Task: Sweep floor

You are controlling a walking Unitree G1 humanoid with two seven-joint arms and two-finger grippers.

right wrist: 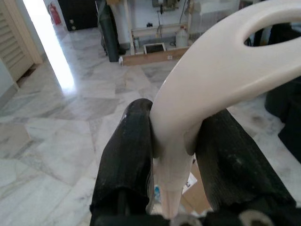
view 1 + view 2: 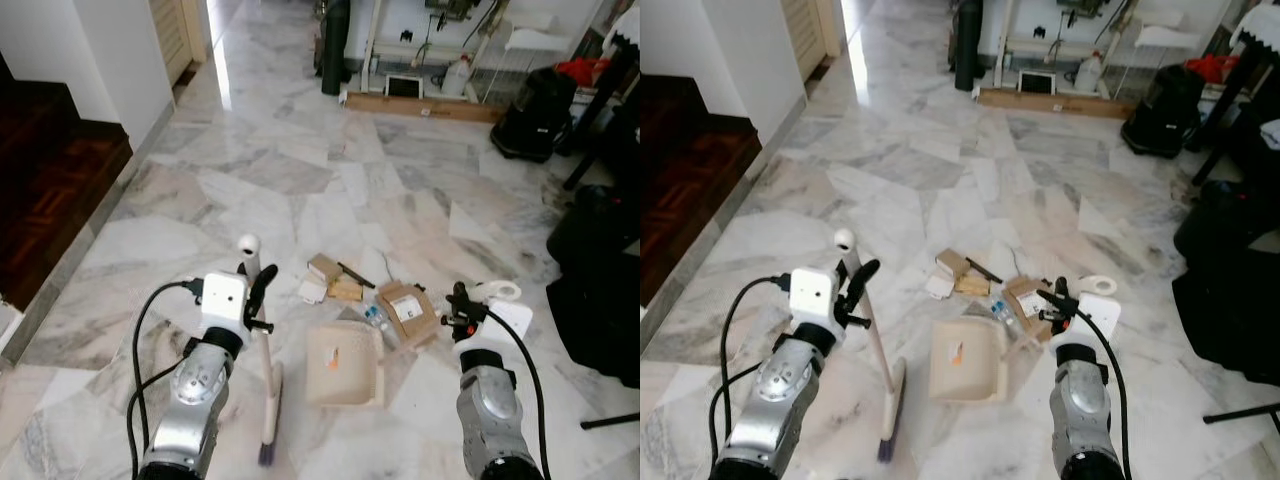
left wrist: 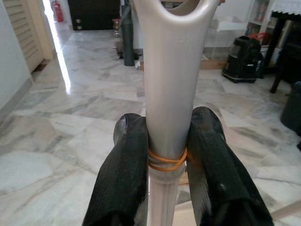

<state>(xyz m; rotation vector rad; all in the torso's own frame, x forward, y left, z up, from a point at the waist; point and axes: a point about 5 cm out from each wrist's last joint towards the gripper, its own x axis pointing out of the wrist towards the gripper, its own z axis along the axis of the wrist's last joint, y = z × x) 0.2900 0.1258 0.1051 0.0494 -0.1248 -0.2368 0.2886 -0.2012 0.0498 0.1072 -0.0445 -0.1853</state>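
Left eye view shows the left gripper [image 2: 258, 290] pinching the broom [image 2: 268, 395] and the right gripper [image 2: 458, 305] pinching the dustpan [image 2: 345, 365], set beside the trash [image 2: 405, 310] on the floor [image 2: 300, 190] so 2 tools can scoop it up.

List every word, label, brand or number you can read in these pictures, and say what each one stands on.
None can be read.
Cardboard box: a white label with print, too small and blurred to read.
Dustpan: an orange mark, no letters to make out.
Broom in the left gripper: no print visible.
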